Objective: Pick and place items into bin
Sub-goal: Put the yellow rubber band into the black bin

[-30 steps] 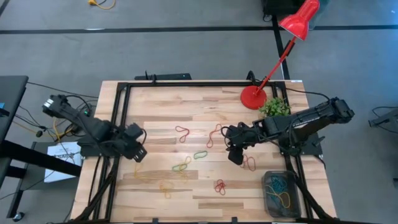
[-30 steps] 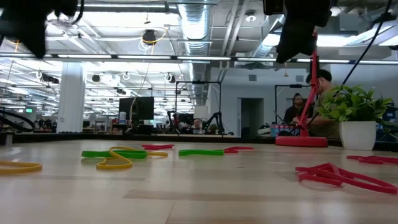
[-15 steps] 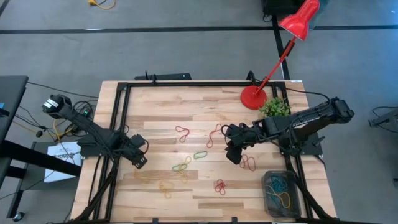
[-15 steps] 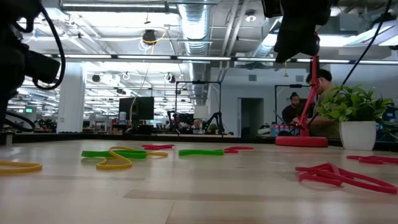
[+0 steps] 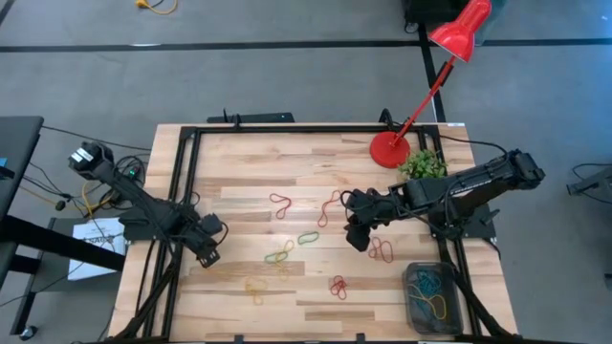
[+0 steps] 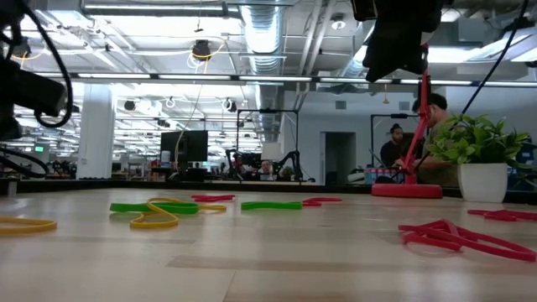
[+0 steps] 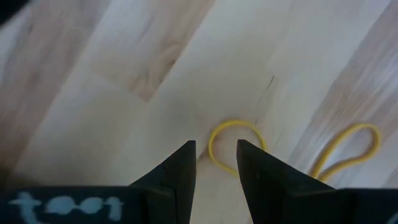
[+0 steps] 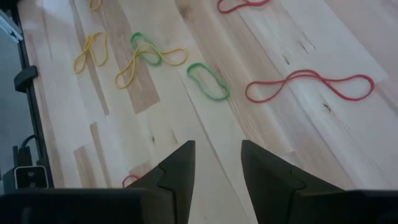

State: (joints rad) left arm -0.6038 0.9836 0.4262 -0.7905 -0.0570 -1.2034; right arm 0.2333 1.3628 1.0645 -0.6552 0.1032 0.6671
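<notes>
Left pincer (image 7: pixel 214 163): low at the counter's left edge, fingers parted a little, nothing held; a small yellow loop (image 7: pixel 235 144) lies just past the tips, a second yellow band (image 7: pixel 347 149) near it.
Step in hand, as judged: settling onto that yellow loop for a pick.
Doing it well: best lowered straight until the tips touch the wood, one finger inside the ring and one outside, then closed on the strand; thin flat rubber likely to slip out if pinched from above the grain.
Right pincer (image 8: pixel 216 163): hovering above mid-counter on the right, fingers apart, empty; green loop (image 8: pixel 209 81), long red band (image 8: pixel 310 85) and a yellow-green tangle (image 8: pixel 144 60) spread beyond it.
Items (image 5: pixel 279 254): scattered across the middle of the counter (image 5: pixel 239 158), red, green and yellow, mostly apart from one another, save a green and a yellow one tangled together.
Bin (image 5: pixel 432 297): at the counter's near right corner, already holding several loops.
Edges: black frame rail (image 5: pixel 175 191) runs just beside the left arm; little slack on that side.
Open room: wood between the two arms scattered with bands; long carry from left edge to bin, crossing the right arm's side.
Far side: red lamp base (image 5: pixel 389 149) and a potted plant (image 5: pixel 422 163) at the back right, clear of the bin's approach.
</notes>
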